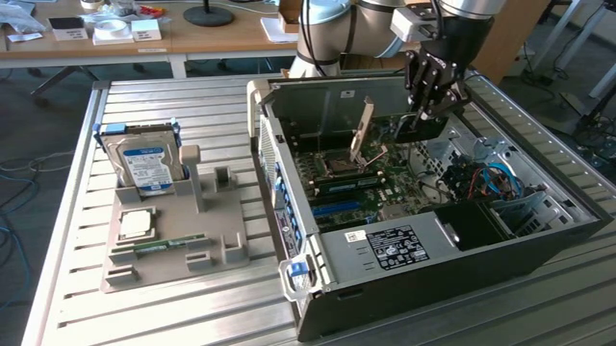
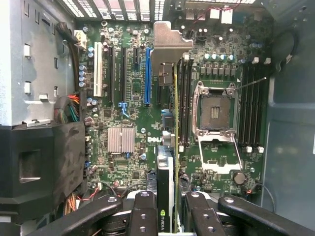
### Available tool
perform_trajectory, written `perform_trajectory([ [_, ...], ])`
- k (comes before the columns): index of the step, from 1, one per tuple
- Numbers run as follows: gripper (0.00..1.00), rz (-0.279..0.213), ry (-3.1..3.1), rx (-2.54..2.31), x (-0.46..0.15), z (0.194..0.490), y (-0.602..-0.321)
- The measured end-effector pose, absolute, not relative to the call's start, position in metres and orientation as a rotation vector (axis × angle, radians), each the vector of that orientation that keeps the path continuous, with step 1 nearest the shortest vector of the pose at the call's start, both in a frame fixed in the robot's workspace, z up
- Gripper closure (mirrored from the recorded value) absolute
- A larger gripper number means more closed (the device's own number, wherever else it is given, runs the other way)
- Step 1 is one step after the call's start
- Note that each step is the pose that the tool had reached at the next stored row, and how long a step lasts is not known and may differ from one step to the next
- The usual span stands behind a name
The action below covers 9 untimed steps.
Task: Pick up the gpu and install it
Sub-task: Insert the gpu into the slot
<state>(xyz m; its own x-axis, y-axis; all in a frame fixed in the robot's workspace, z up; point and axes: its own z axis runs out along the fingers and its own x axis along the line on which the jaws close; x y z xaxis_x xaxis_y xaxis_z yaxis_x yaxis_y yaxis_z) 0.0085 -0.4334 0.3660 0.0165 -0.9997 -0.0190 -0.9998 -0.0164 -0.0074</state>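
My gripper (image 1: pixel 430 108) hangs inside the open computer case (image 1: pixel 423 267), shut on the gpu (image 1: pixel 420 128), a dark card held upright above the motherboard (image 1: pixel 371 184). In the wrist view the gpu (image 2: pixel 173 147) shows edge-on between my black fingers (image 2: pixel 142 211), with its silver end bracket (image 2: pixel 170 42) at the far end. The card hovers over the board just beside the long blue slot (image 2: pixel 147 76), apart from it.
The CPU socket (image 2: pixel 215 110) stands open with its lever raised. On the table at the exterior view's left, a grey fixture (image 1: pixel 173 245) holds a hard drive (image 1: pixel 144 162), a CPU (image 1: pixel 135 223) and a RAM stick (image 1: pixel 169 245). Blue cables (image 1: pixel 495 180) lie in the case.
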Motion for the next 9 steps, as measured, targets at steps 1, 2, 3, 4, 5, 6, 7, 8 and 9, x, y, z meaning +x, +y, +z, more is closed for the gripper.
perform_trajectory([
  [1,0.73,0.013,2.190,-2.226,0.0085,0.3659,-0.4334],
  [2,0.73,0.013,2.190,-2.226,0.0085,0.3656,-0.4333],
  [3,0.73,0.013,2.190,-2.226,0.0081,0.3653,-0.4333],
  [4,0.73,0.013,2.190,-2.226,0.0074,0.3650,-0.4333],
  [5,0.73,0.013,2.190,-2.226,0.0063,0.3647,-0.4333],
  [6,0.73,0.013,2.190,-2.226,0.0052,0.3644,-0.4334],
  [7,0.73,0.013,2.190,-2.226,0.0042,0.3641,-0.4334],
  [8,0.73,0.013,2.190,-2.226,0.0035,0.3640,-0.4334],
  [9,0.73,0.013,2.190,-2.226,0.0030,0.3640,-0.4334],
])
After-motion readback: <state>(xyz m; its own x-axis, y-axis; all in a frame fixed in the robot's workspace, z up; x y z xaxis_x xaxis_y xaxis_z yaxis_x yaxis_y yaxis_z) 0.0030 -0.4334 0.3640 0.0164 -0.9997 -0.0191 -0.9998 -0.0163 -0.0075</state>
